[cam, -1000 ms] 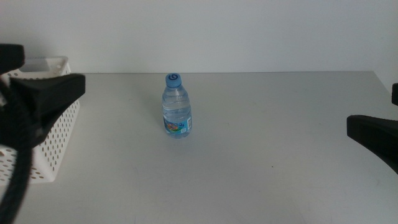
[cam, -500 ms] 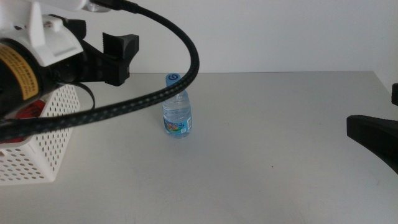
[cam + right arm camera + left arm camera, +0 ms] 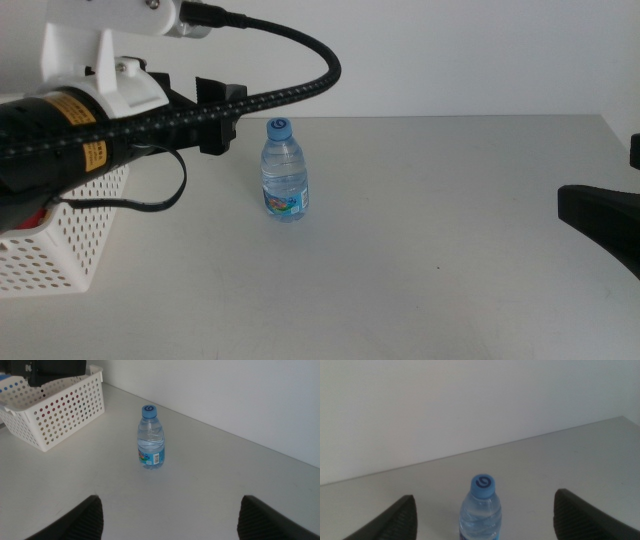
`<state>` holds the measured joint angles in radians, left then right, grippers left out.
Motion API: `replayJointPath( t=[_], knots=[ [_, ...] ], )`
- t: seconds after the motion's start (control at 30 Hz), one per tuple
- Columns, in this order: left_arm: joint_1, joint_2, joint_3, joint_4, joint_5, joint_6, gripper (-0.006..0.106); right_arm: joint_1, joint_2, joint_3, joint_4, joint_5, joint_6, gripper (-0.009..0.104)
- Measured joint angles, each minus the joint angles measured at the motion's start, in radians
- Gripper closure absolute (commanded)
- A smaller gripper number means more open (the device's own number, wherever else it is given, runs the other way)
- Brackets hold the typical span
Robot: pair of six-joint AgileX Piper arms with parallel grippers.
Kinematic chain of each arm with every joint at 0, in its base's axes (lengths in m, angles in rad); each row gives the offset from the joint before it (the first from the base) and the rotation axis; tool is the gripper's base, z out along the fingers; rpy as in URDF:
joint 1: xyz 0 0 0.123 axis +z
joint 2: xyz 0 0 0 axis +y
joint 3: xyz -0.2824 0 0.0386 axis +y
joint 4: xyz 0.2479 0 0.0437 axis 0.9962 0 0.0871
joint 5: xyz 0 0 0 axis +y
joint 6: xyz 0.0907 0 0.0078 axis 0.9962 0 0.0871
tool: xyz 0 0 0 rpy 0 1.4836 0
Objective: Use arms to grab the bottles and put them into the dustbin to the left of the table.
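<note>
While the water bottle stands alone on the table, the scene reads as follows:
Water bottle: small, clear, blue-capped, upright near the middle of the table, well apart from the dustbin; touched by neither gripper; its cap shows midway between the left jaws in the left wrist view
Left gripper: raised above the table, still well short of the bottle on the dustbin side, well higher than the cap; jaws spread wide, holding nothing
Left arm: black with white housing and a yellow label, reaching in over the dustbin; thick black cable arches above it
Right gripper: raised high at the right edge of the table, well apart from the bottle; jaws parted wide, nothing between them
Dustbin: white perforated basket at the left edge of the table, partly hidden by the left arm; red and dark shapes show through its holes in the right wrist view, too unclear to name
Table: plain light grey
</note>
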<state>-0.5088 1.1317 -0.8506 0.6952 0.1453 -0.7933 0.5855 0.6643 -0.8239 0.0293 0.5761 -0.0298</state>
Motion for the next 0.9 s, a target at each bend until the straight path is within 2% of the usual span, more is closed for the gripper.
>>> replayJointPath(
  t=[0.07,0.2,0.27,0.33,0.6,0.9],
  knots=[
    [0.004,0.0,0.014,-0.097,0.0,0.074,0.007,0.0,0.0,0.0,0.0,0.0,0.0,0.025],
    [0.027,0.0,0.061,-0.384,-0.002,0.367,0.007,0.0,0.0,0.0,-0.001,0.0,0.0,0.025],
    [0.04,0.0,0.089,-0.499,-0.024,0.504,0.007,0.0,0.0,0.0,0.0,0.0,0.0,0.025],
    [0.049,0.0,0.119,-0.571,-0.079,0.575,0.007,0.0,0.0,0.0,-0.001,0.0,0.0,0.025],
    [0.05,0.017,0.2,-0.64,-0.25,0.628,0.007,0.0,0.0,0.0,-0.001,0.0,0.0,0.025],
    [0.05,0.079,0.203,-0.653,-0.307,0.631,0.007,0.0,0.0,0.0,-0.001,0.0,0.0,0.025]
  ],
)
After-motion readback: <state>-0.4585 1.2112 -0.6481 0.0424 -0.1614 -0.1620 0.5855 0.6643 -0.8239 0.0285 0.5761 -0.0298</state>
